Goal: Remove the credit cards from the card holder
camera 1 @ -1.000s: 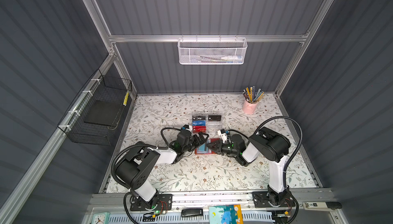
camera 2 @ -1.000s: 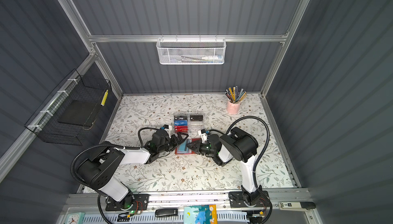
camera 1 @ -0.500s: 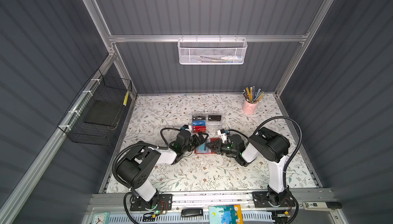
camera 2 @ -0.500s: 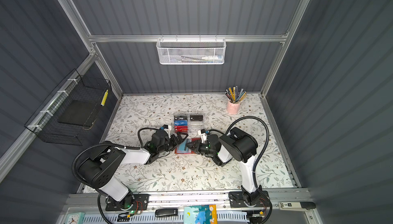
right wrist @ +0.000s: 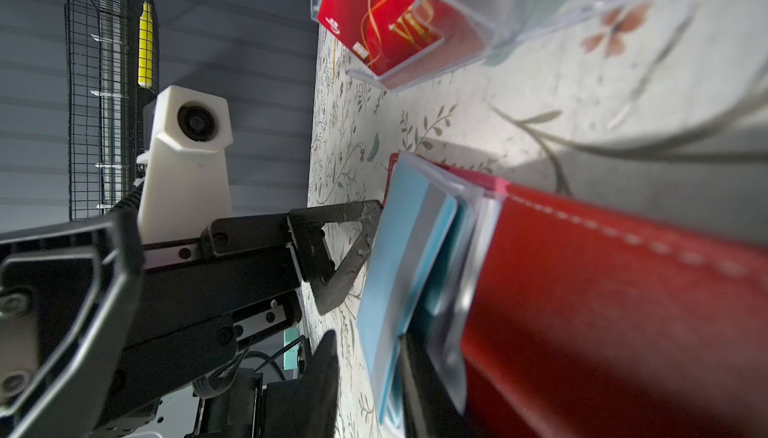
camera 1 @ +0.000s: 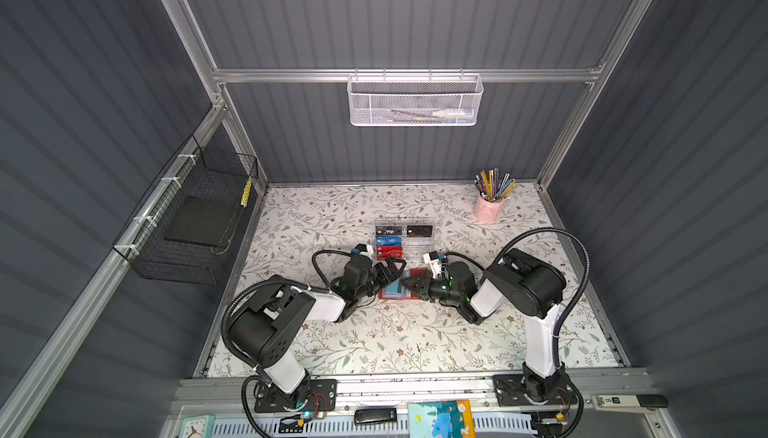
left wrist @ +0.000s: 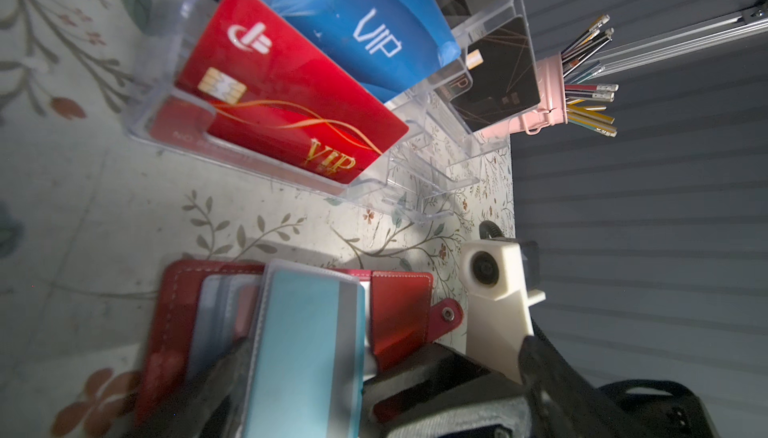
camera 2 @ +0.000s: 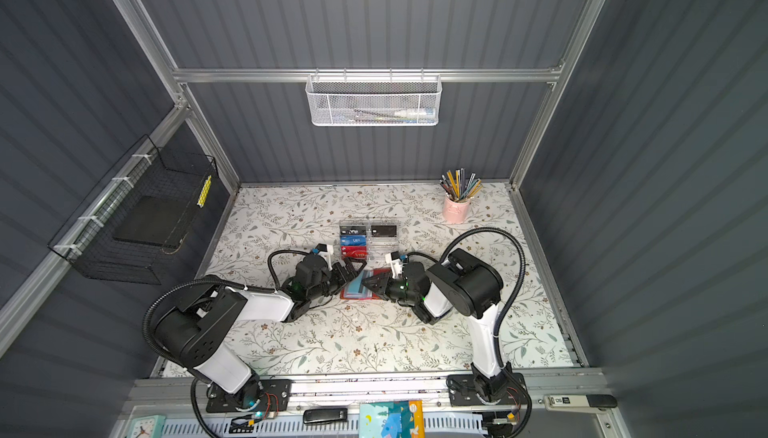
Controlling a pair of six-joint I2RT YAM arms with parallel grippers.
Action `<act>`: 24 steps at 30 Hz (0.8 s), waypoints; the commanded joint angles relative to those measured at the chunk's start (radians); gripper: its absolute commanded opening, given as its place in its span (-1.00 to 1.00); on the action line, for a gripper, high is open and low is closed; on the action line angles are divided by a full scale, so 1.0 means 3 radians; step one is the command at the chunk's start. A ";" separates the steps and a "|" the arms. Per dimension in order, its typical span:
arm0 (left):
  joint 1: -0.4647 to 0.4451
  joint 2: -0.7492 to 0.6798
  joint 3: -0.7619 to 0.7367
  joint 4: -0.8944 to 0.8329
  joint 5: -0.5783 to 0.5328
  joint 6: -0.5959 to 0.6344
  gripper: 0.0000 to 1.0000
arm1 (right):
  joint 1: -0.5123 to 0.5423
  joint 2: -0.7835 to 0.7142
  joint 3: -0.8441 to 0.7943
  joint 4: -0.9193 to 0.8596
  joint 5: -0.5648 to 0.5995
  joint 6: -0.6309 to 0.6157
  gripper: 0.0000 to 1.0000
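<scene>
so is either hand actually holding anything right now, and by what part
The right hand is still partly open at the clear sleeve around a teal card, closing but not yet pinching it by one edge. The left hand is open, holding nothing.

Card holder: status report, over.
Left gripper open, jaws beside the teal card. Right gripper partly open at the card holder. Card in its clear sleeve, not yet out. Acrylic rack close behind, not blocking.
</scene>
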 commanded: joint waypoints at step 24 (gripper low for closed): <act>-0.0066 0.0099 -0.0204 -0.0585 0.0258 -0.0142 1.00 | 0.0116 0.0027 0.0069 0.0301 0.0173 -0.0028 -0.71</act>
